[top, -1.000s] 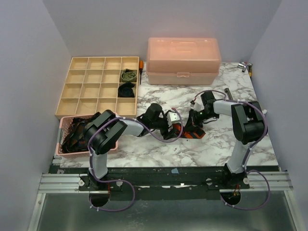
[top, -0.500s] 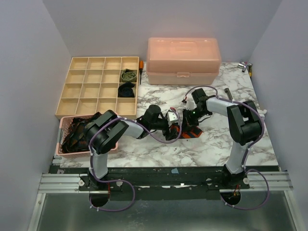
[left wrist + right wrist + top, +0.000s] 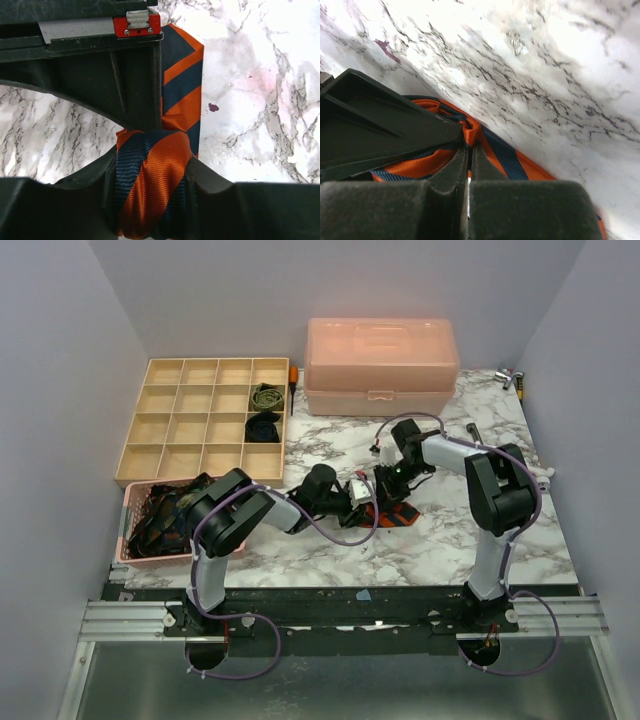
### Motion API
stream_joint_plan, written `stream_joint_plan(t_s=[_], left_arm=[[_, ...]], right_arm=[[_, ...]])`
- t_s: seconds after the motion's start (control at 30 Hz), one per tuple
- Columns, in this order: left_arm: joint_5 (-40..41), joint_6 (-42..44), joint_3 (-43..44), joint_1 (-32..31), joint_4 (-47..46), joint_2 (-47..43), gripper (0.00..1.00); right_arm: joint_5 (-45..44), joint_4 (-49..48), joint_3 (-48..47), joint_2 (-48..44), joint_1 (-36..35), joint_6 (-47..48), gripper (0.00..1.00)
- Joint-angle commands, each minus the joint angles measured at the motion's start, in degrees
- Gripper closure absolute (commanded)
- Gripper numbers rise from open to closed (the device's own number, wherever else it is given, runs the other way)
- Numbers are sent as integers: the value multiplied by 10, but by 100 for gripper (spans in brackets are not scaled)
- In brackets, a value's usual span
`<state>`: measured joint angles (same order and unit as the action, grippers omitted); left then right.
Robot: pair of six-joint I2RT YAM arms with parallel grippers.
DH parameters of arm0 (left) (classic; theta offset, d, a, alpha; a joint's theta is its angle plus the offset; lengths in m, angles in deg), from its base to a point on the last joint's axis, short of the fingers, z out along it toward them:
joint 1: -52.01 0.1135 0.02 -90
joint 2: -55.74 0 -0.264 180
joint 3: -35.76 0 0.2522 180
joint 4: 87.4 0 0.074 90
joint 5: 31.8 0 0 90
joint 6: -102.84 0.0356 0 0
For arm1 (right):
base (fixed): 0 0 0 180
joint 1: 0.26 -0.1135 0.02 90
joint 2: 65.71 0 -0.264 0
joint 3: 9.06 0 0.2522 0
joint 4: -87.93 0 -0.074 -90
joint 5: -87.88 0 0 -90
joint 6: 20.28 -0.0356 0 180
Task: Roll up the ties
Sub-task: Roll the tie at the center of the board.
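Observation:
The orange-and-navy striped tie (image 3: 393, 512) lies mid-table, partly rolled. My left gripper (image 3: 353, 502) is shut on the rolled part (image 3: 150, 185), which fills the space between both fingers. The flat tail (image 3: 182, 85) runs away from the roll on the marble. My right gripper (image 3: 386, 483) sits right against the left one, shut on a thin fold of the same tie (image 3: 492, 150) at its fingertips (image 3: 469, 155). An olive rolled tie (image 3: 266, 397) and a black rolled tie (image 3: 263, 427) sit in the organiser's right column. Dark ties fill the pink basket (image 3: 135, 540).
The tan compartment organiser (image 3: 150, 455) stands at the back left. A pink lidded box (image 3: 380, 365) stands at the back centre. Small tools (image 3: 512, 380) lie at the back right corner. Purple cables loop round both arms.
My right gripper has turned a little beside the left gripper. The tie's loose tail on the table has shortened. The left gripper has hardly moved.

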<state>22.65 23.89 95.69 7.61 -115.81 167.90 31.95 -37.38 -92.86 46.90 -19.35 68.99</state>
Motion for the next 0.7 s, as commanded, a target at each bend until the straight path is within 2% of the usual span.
stream_joint_plan(t_s=[0.0, 0.13, 0.3, 0.37, 0.5, 0.67], left_arm=[[37, 13, -10, 0, 65, 1, 79], [52, 14, -4, 1, 91, 7, 88], [47, -17, 8, 11, 117, 11, 88], [47, -24, 11, 12, 118, 10, 88], [48, -33, 19, 12, 124, 7, 87], [26, -26, 24, 12, 124, -7, 84]], right_arm=[[-106, 12, -42, 25, 0, 63, 97], [-35, 101, -88, -28, 17, 50, 79], [-11, 134, -35, -84, 33, 79, 74], [-7, 140, -27, -77, 33, 88, 75], [-6, 124, -13, -40, 33, 76, 81], [-69, 73, -14, 15, 33, 57, 87]])
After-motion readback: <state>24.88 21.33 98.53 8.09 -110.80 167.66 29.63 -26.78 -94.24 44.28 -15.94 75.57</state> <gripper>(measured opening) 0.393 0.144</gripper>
